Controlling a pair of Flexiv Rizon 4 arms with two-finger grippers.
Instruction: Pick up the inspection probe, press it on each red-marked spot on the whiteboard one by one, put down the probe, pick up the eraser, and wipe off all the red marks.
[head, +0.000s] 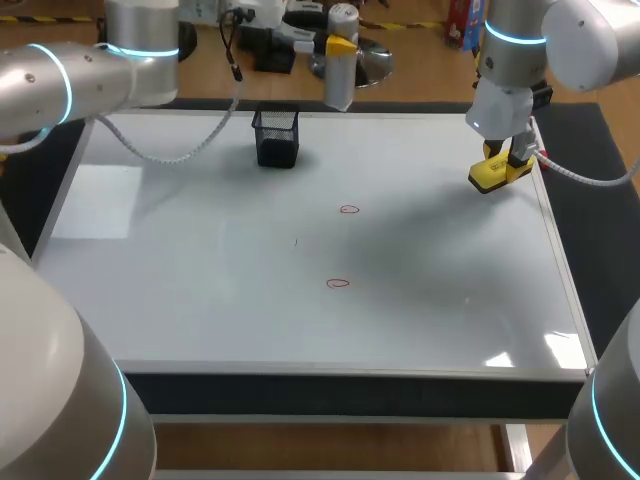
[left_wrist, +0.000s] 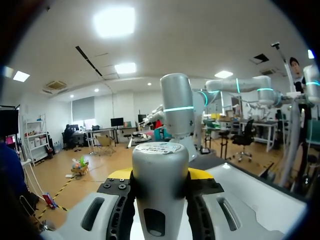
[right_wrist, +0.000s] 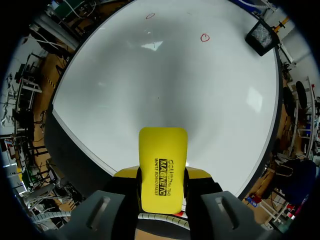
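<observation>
The inspection probe (head: 340, 85) – a grey cylinder with a rounded cap – hangs at the top middle of the head view, over the far edge of the whiteboard (head: 200, 290) and well clear of its surface. The left gripper (left_wrist: 160, 176) is clenched on it, with a yellow tip pressed to each side of the barrel in the left wrist view. That high, upright hold keeps the probe out of the way rather than aimed at a mark. The yellow eraser (head: 497, 173) sits at the upper right of the head view, near the board's far right corner. The right gripper (right_wrist: 162, 174) is clamped across its width, and the pad juts out ahead of the fingers, which suits a flat wiping stroke. Whether the pad touches the board I cannot tell. Two small red rings remain, one (head: 348, 209) near the board's middle and one (head: 339, 283) just below it in the head view, both well apart from either tool. With the probe not set down and the eraser in hand, I judge the wiping stage is yet to begin – the right arm must cross to the middle. A black mesh cup (head: 277, 137) stands at the upper middle, near the far edge, likely the probe's resting place.
</observation>
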